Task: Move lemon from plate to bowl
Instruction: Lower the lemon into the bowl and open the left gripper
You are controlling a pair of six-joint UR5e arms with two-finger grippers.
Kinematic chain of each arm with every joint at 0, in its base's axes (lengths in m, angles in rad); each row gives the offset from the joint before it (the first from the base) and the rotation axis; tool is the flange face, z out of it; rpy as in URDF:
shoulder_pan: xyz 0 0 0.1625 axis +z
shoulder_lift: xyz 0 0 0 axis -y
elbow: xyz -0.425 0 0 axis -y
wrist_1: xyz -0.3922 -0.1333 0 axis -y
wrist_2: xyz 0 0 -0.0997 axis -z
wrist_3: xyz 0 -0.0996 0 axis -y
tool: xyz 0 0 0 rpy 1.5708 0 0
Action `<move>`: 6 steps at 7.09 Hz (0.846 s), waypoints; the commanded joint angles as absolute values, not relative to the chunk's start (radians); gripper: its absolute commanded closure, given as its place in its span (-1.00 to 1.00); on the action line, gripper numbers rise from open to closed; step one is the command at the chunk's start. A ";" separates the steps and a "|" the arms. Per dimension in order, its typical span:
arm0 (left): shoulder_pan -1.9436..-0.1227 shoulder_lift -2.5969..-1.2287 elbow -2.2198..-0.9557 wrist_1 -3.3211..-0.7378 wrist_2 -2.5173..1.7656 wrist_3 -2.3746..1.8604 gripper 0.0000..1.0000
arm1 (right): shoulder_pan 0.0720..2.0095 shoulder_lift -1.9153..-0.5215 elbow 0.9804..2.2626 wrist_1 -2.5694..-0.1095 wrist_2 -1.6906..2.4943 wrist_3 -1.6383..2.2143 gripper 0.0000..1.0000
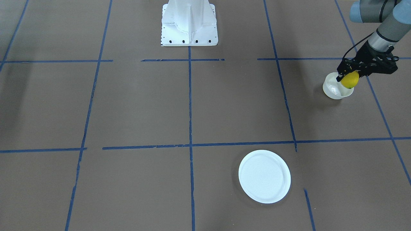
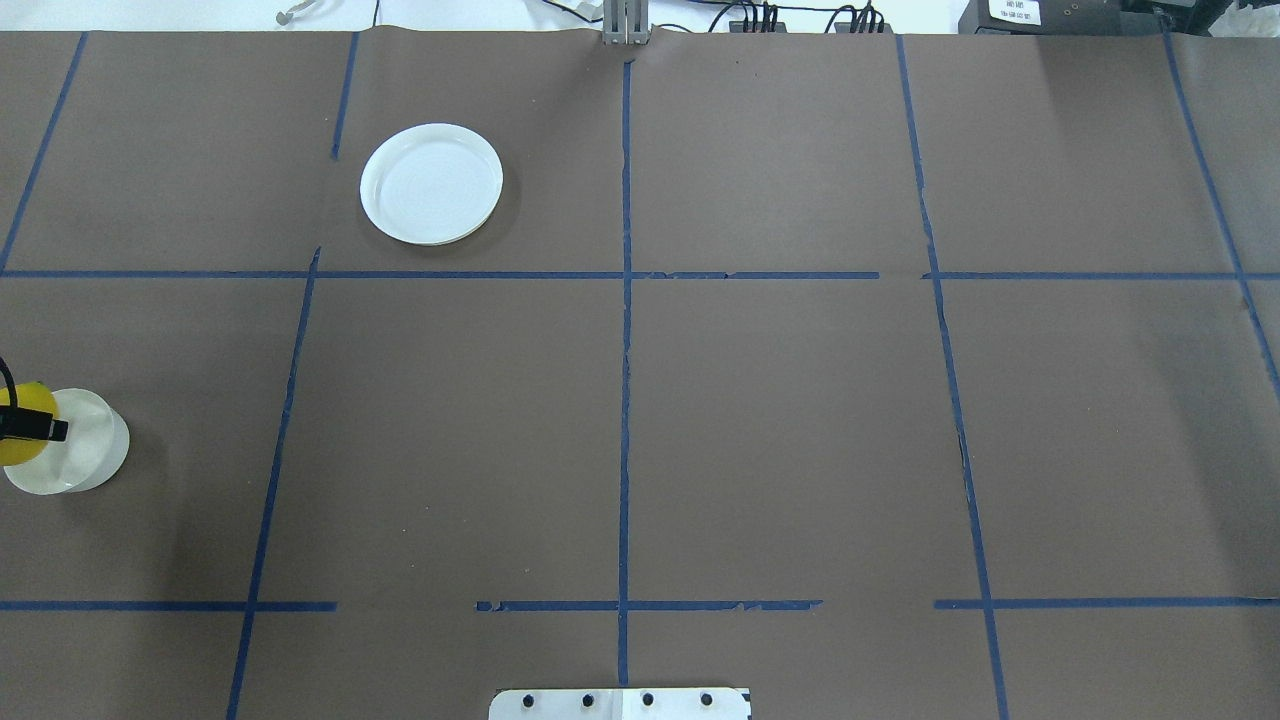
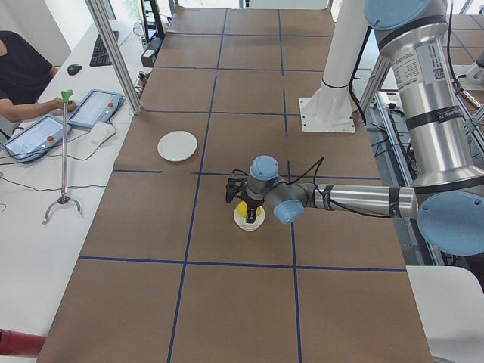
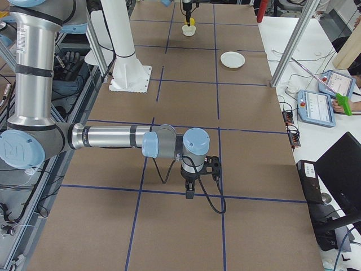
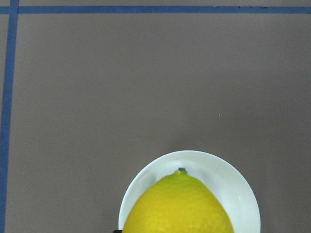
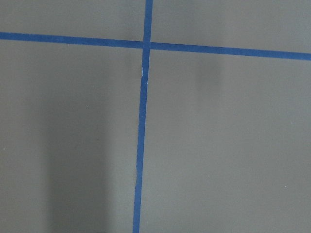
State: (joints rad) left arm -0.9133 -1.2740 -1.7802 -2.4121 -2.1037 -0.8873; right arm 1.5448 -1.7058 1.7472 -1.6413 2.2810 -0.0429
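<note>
My left gripper (image 1: 347, 76) is shut on the bright yellow lemon (image 1: 350, 80) and holds it just above the small cream bowl (image 1: 332, 90), over the bowl's side nearer the robot's left edge. In the left wrist view the lemon (image 5: 178, 206) fills the bottom centre, greenish tip forward, with the bowl (image 5: 240, 190) under it. The overhead view shows the lemon (image 2: 20, 440) and bowl (image 2: 88, 455) at the far left edge. The flat white plate (image 1: 264, 176) lies empty and far from the bowl. My right gripper (image 4: 190, 191) points down over bare table; it is open.
The table is brown paper with a grid of blue tape lines (image 2: 625, 400). The white robot base (image 1: 189, 24) stands at the table's robot side. An operator (image 3: 23, 72) with tablets sits beyond the far side.
</note>
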 commanded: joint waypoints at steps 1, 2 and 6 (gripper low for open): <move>-0.910 -1.313 -1.737 -2.414 -2.105 -0.879 0.60 | 1.545 -1.706 1.747 -1.641 2.281 -0.043 -1.00; -0.910 -1.313 -1.729 -2.421 -2.106 -0.865 -0.98 | 1.545 -1.706 1.747 -1.641 2.280 -0.043 -1.00; -0.923 -1.298 -1.776 -2.425 -2.126 -0.845 -1.00 | 1.545 -1.706 1.747 -1.641 2.280 -0.043 -1.00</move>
State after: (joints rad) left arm -0.9156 -1.3067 -1.7449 -2.4272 -2.1170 -0.8464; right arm 1.5447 -1.7058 1.7472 -1.6414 2.2807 -0.0430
